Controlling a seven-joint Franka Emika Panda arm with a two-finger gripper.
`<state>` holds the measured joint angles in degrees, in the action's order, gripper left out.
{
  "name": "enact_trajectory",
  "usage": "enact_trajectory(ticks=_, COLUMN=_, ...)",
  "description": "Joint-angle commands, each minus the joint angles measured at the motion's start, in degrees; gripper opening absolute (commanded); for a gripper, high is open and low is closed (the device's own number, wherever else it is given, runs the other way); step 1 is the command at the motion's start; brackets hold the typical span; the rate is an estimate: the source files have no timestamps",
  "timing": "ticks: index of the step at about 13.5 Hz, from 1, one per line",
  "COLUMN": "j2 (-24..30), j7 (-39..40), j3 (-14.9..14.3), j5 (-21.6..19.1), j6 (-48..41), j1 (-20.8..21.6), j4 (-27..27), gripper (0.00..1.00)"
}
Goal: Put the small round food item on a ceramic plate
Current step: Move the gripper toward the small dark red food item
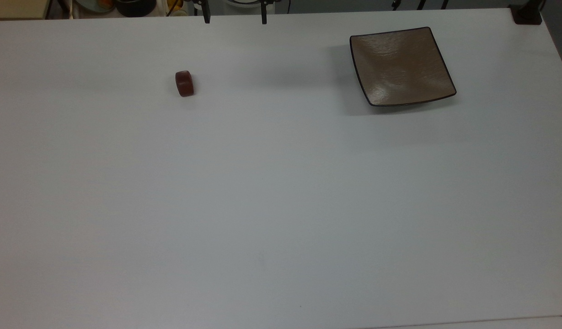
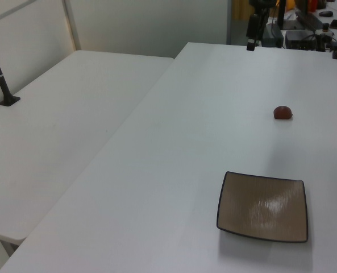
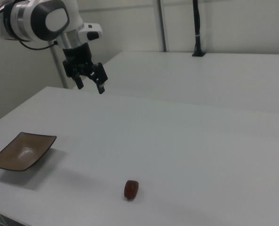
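The small round food item (image 1: 184,83) is a dark reddish-brown short cylinder lying on its side on the white table (image 1: 281,205), in the top view's upper left. It also appears in the left view (image 2: 282,112) and the right view (image 3: 131,189). The ceramic plate (image 1: 402,66), square and glossy brown with a dark rim, sits empty in the top view's upper right (image 2: 263,206) (image 3: 21,151). My gripper (image 3: 90,85) hangs open and empty above the table's far edge, well away from both; its two fingers reach into the top view's upper edge (image 1: 235,19).
A second white table (image 2: 71,119) adjoins this one, with a black pole clamped to it (image 2: 0,79) (image 3: 197,28). A black clamp (image 1: 527,16) sits at the top view's upper right corner. Bowls and clutter (image 1: 134,7) lie beyond the table's far edge.
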<state>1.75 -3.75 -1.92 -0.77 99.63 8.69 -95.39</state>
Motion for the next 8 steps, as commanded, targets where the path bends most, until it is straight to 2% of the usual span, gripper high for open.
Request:
enact_trajectory(ticks=1, j2=1.2, j7=0.2, j3=-1.1, j5=0.9, j6=2.3, j1=1.3, j4=-2.1, gripper=1.00)
enact_trajectory(ticks=8, j2=1.9, j7=0.2, j3=-1.8, j5=0.6, j6=1.4, j1=1.2, j4=-2.2, gripper=1.00)
